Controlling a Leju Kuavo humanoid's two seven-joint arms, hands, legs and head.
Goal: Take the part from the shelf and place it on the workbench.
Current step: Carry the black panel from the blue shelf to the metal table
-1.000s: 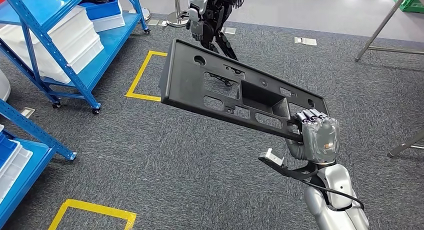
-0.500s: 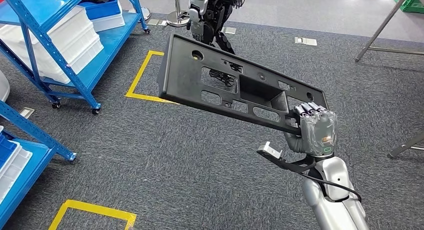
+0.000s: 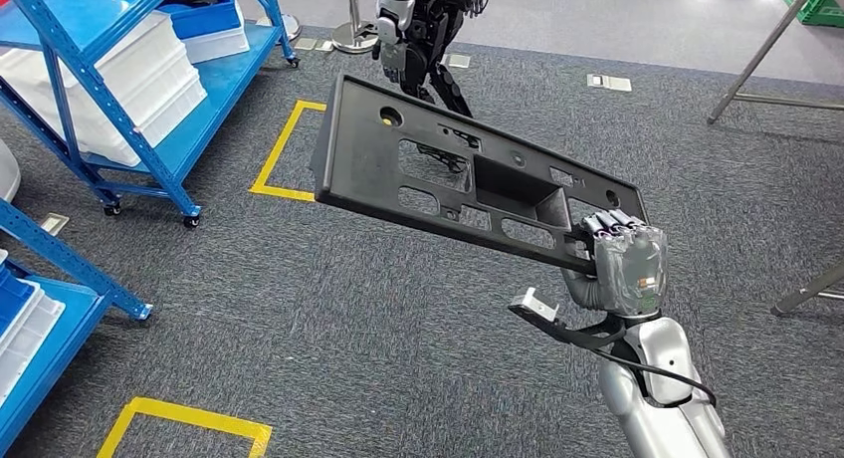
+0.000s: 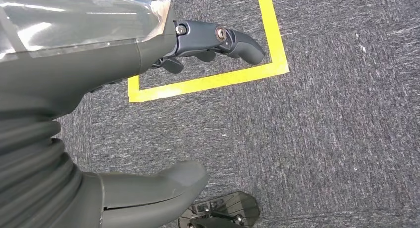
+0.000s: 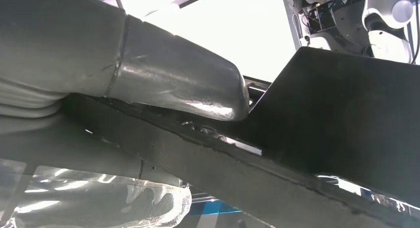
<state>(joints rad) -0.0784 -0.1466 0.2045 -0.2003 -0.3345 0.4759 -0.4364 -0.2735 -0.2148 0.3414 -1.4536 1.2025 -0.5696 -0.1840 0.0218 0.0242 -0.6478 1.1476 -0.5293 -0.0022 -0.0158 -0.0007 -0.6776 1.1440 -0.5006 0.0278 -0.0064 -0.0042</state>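
Observation:
The part is a long black plastic panel (image 3: 453,174) with several cut-outs and a boxy recess. My right hand (image 3: 622,264) grips its near right end and holds it in the air over the grey carpet, the far end tilted up and to the left. In the right wrist view the thick grey thumb (image 5: 173,84) presses on the panel's edge (image 5: 317,139). My left hand (image 4: 148,79) hangs above the carpet beside a yellow tape corner (image 4: 208,79), fingers apart and holding nothing.
A blue wheeled shelf (image 3: 149,90) with white bins stands at the left, and another blue rack (image 3: 40,279) lies nearer. Yellow floor squares (image 3: 284,149) mark the carpet. Another dark robot (image 3: 423,25) stands ahead. Metal table legs (image 3: 761,50) rise at the right.
The panel and my right hand have hardly moved in the picture. The shelves and floor markings stay where they were.

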